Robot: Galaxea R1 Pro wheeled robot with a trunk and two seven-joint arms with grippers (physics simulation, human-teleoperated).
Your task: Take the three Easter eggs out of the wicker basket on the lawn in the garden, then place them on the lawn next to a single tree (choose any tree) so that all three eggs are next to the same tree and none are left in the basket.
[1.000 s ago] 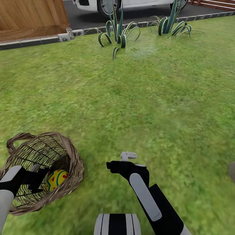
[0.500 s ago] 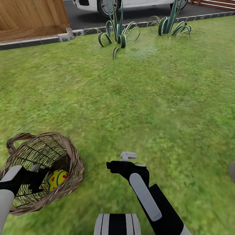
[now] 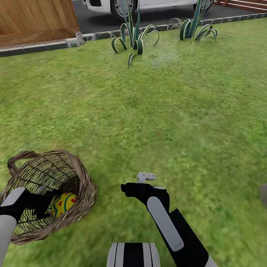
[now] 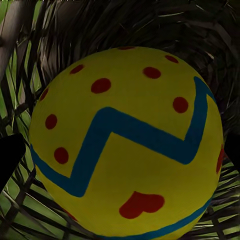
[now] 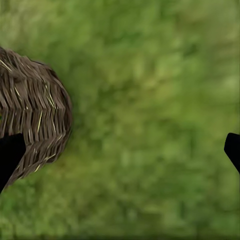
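An egg [image 3: 64, 204] is seen in the basket [image 3: 79, 174], which rests on the lawn [image 3: 167, 111] at the lower left of the head view. Yellow shell, blue zigzag lines and red marks are shown on it. The egg lies against the basket's near-right inner wall, below the braided rim. No other egg can be made out in the basket; part of its inside is hidden by the left arm.

The left gripper [image 3: 46, 200] is reached down into the basket, just beside the egg on its left. In the left wrist view the egg [image 4: 125, 145] is seen very close, with woven twigs [image 4: 150, 25] behind it. Two dark fingertips [image 4: 10, 155] are seen at opposite edges of that view, one on each side of the egg, so the fingers are spread wide. Whether the pads touch the shell cannot be told.

The right gripper [image 3: 145, 177] is held above bare grass, to the right of the basket and apart from it. In the right wrist view the outer wall of the basket [image 5: 35, 125] is seen to one side, with grass [image 5: 150, 125] over the rest. Its fingertips [image 5: 232, 150] are seen at opposite edges of the view, spread apart, with nothing between them.

At the far edge of the lawn two spiky plants [image 3: 131, 35] stand by a stone kerb [image 3: 44, 46]. Beyond it lie dark asphalt, a white car [image 3: 122, 4] and a wooden fence [image 3: 35, 18].
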